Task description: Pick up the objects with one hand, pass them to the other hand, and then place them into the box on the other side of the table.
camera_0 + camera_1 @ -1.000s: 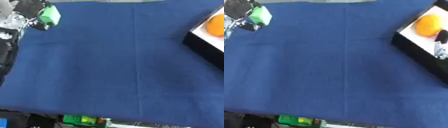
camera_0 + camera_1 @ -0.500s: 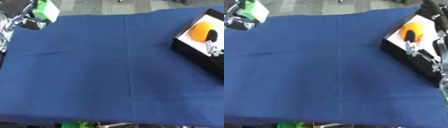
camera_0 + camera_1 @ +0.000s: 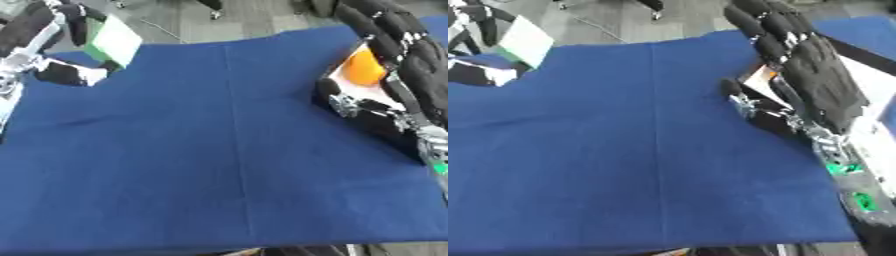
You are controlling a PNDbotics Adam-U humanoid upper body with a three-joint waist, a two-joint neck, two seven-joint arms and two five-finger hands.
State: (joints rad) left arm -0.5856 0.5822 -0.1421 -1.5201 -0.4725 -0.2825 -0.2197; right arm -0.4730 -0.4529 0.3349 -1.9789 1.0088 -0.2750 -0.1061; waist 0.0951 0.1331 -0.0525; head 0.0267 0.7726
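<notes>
Holding a green-and-white block [image 3: 112,41], left robot hand [image 3: 61,47] was pinching it between thumb and fingertips; handover pending. Right robot hand [image 3: 815,82] hovered released beside the box [image 3: 367,117] (orange object [image 3: 360,71] already inside).

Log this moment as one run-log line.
left hand: holds green-and-white block, far left | right hand: open, raised over box | orange: in box | handover: not yet

Box [image 3: 350,107] and orange thing [image 3: 362,69] partly behind right hand [image 3: 820,82].
</notes>
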